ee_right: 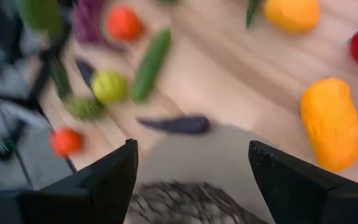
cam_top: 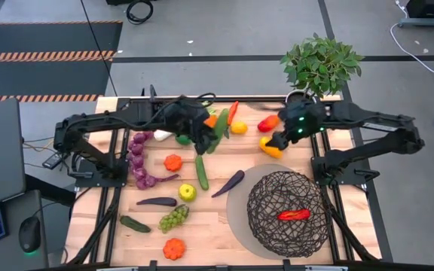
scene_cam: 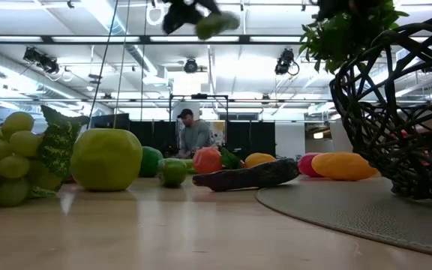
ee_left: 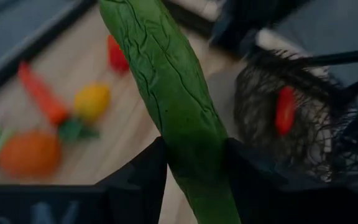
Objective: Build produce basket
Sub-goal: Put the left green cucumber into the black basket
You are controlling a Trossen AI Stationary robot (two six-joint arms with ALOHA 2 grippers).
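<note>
Up above the far middle of the pale wooden tabletop (cam_top: 209,233), the left claw (cam_top: 200,135) is closed tight on a long green toy vegetable with a wrinkly skin (ee_left: 173,106), gripping it low on its length so most of it sticks out past the claw. I think the job now is to carry it to the right claw, bound for the round basket of dark brown woven wire (cam_top: 285,214), and let go only when that claw has hold of it. It is long and could tip, so slow is best. The basket sits on a flat grey round mat (cam_top: 239,218) at the near right, and a shiny red toy pepper (cam_top: 294,214) already lies inside. You can see through the wire loops. The right claw (cam_top: 277,141) is open and holds nothing, moving above a smooth orange-yellow toy pepper (ee_right: 331,121) toward the left claw. Bumpy green toy grapes (cam_top: 173,218) and a ribbed orange toy pumpkin (cam_top: 174,248) lie near the left.
</note>
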